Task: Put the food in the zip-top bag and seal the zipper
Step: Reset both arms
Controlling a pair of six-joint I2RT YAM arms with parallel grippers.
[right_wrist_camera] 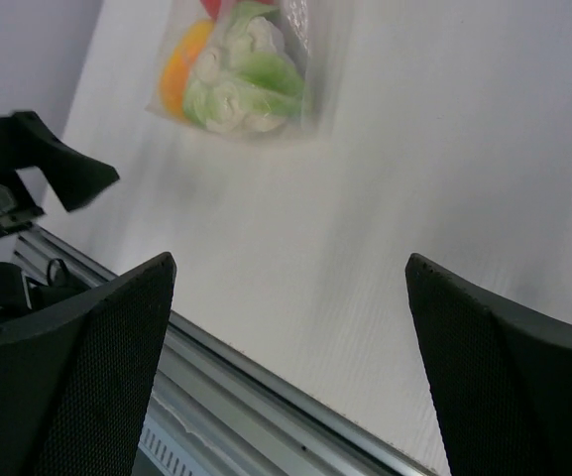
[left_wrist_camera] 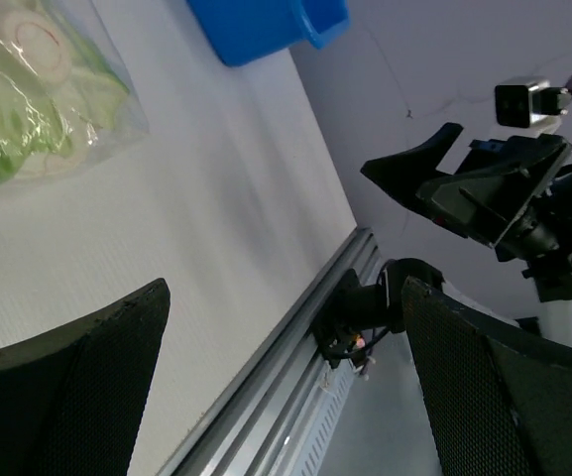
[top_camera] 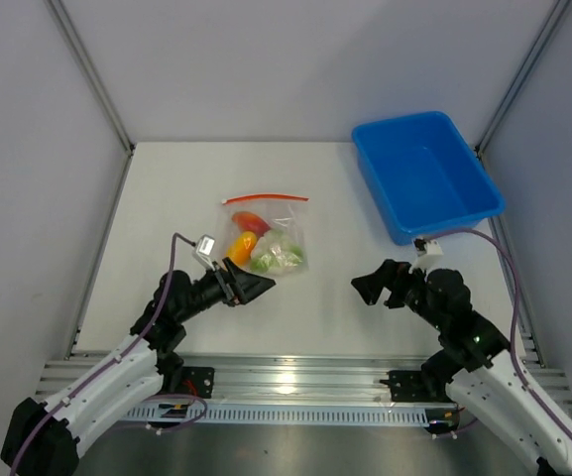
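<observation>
Nearest the top camera, the left pincer (top_camera: 251,288) and right pincer (top_camera: 377,286) hang well above the surface (top_camera: 325,327), each with its fingers spread and nothing between them. Both wrist views confirm it: nothing is held in either gap.

Beyond them the bag (top_camera: 266,233) lies flat near the middle of the surface, mouth pointing away from the arms. The left pincer sits just beside its near corner without touching it. The right one is well apart from the bag, off to the other side. All the food I can see is inside the plastic: a white-and-green lump (top_camera: 278,253) at the near end, a yellow-orange piece (top_camera: 239,245) beside it, and a red piece (top_camera: 251,220) closer to the mouth. No loose food shows on the surface or in the blue bin (top_camera: 429,174) at the far right.

So the filling looks done. The zipper (top_camera: 266,198) reads as one thin, straight orange-red line across the far edge, which suggests it may be closed, but at this size I cannot tell whether it is pressed shut along its whole length. If it is not, the seal is the only step left, and neither pincer is near that edge.
</observation>
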